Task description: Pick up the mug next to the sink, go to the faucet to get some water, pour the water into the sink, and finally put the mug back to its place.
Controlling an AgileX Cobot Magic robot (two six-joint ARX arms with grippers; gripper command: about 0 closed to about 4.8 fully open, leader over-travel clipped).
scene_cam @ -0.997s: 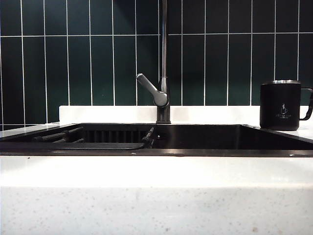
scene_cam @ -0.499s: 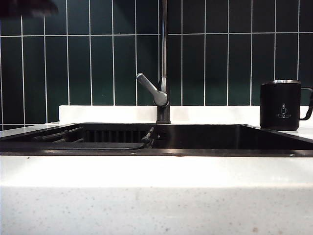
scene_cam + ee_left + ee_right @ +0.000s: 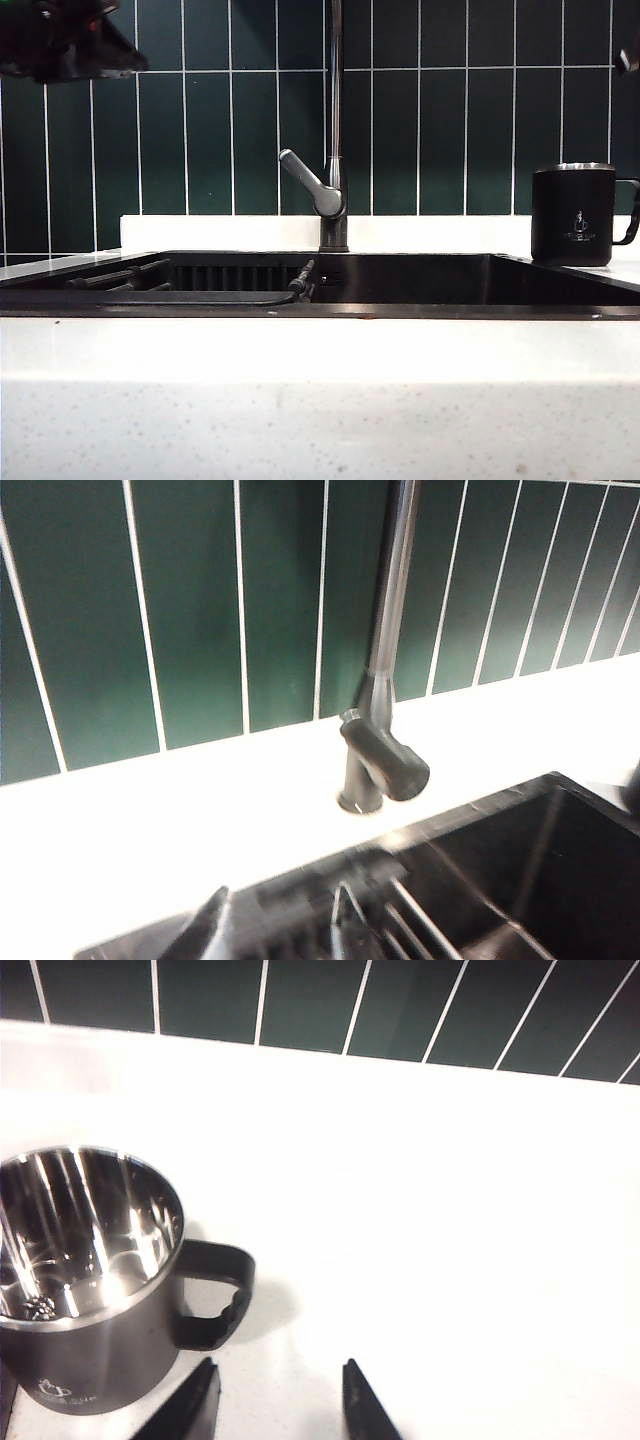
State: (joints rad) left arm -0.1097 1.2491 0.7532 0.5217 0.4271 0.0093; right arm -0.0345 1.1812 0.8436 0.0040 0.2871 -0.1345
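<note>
The matte black cylindrical mug [image 3: 573, 214] with a silver steel rim is being seen upright on the white speckled stone desk [image 3: 320, 400], at about three o'clock in the exterior view, just beside the right end of the wide dark rectangular sink [image 3: 420, 280]. Its black loop handle is being turned away from the sink. The tall thin dark-metal faucet [image 3: 335, 130] with a grey angled lever is being seen behind the sink, near the middle, against the wall of dark green tiles [image 3: 460, 130].

The left tool [image 3: 65, 40] is being shown as a dark blurred shape at about ten o'clock in the exterior view, high above the left part of the sink. In the left wrist view its fingers [image 3: 205, 930] are being held apart, and nothing is being held between them.

The right tool [image 3: 275, 1400] is being held above the desk near the mug [image 3: 85, 1270]. Its two fingers are standing apart, with only the desk between them, just beside the mug's handle and not touching it. In the exterior view only a small part is being seen at the upper right edge.
</note>
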